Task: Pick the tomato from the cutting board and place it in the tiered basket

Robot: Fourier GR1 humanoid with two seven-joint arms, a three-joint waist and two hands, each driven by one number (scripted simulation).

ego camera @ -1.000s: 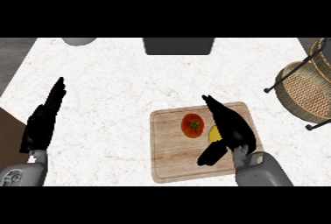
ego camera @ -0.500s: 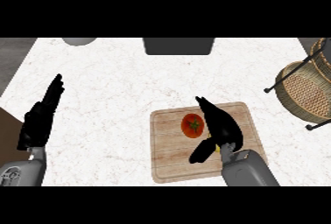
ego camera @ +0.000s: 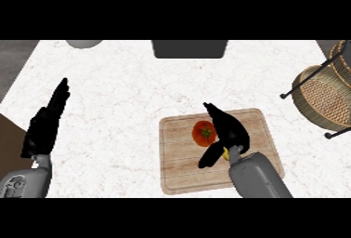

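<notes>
Nearest, at about five o'clock, the right forearm comes up over the cutting board [ego camera: 179,160], a pale wooden slab lying flat on the speckled white worktop [ego camera: 130,88]. The right hand [ego camera: 230,130] is cupped above the board, fingers together and pointing toward eleven o'clock, the thumb pointing down toward seven o'clock; it closes on nothing. A small yellow thing [ego camera: 225,154] peeks out from under the wrist, too hidden to name.

The tomato [ego camera: 204,133] sits on the board just at the hand's nine o'clock side, red with a green stem star on top, its right edge tucked under the fingers. Whether the fingers touch it cannot be told from above.

Over at eight o'clock the left hand [ego camera: 47,123] rests near the worktop's edge, fingers straight and pointing toward twelve, holding nothing.

Farther out, at three o'clock, the tiered basket [ego camera: 326,95] stands on its dark wire frame, woven sides showing, well apart from the board. At twelve o'clock a dark rectangular object [ego camera: 190,48] sits at the far edge, with a grey round object [ego camera: 83,43] at eleven o'clock.
</notes>
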